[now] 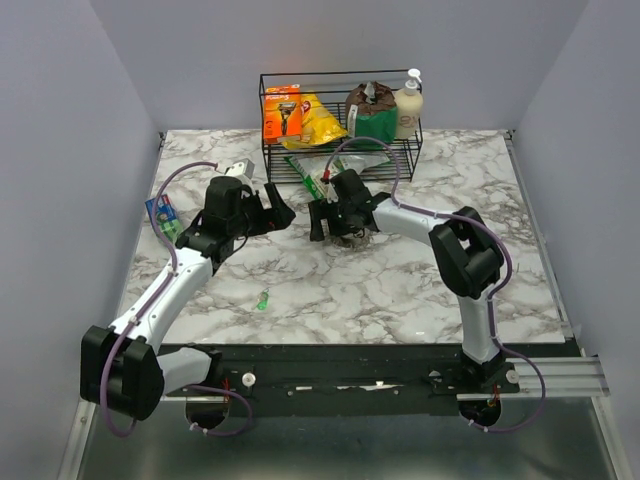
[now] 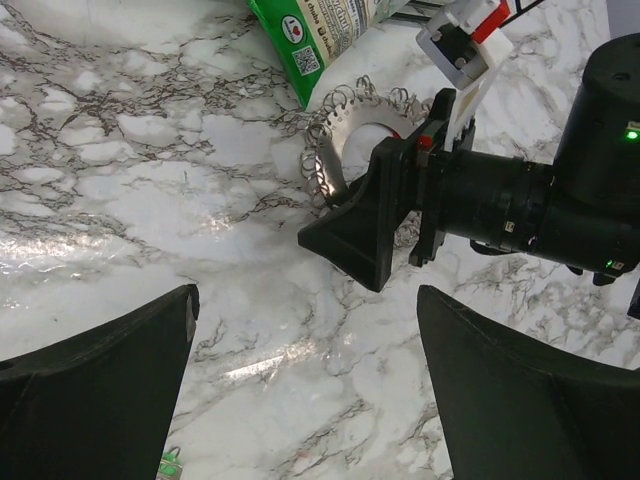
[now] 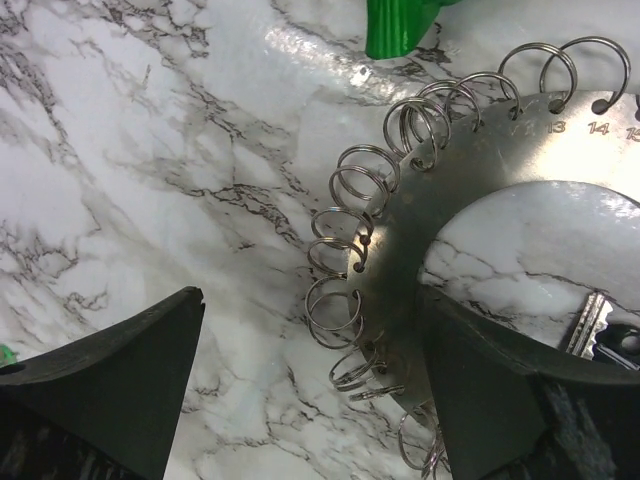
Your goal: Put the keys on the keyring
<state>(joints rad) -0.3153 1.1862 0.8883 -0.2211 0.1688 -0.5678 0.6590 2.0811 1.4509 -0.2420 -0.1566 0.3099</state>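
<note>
marble table | on it: wire basket, keyring, green-headed key

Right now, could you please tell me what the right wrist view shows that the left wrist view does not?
Only the right wrist view, looking down between the right gripper's open jaws, shows numbers stamped on the flat silver metal keyring and a small silver key lying inside its opening. Only the left wrist view shows that gripper from outside, poised over the keyring, plus the left gripper's own open jaws. Both show the keyring's fringe of small wire split rings and the white marble tabletop.
</note>
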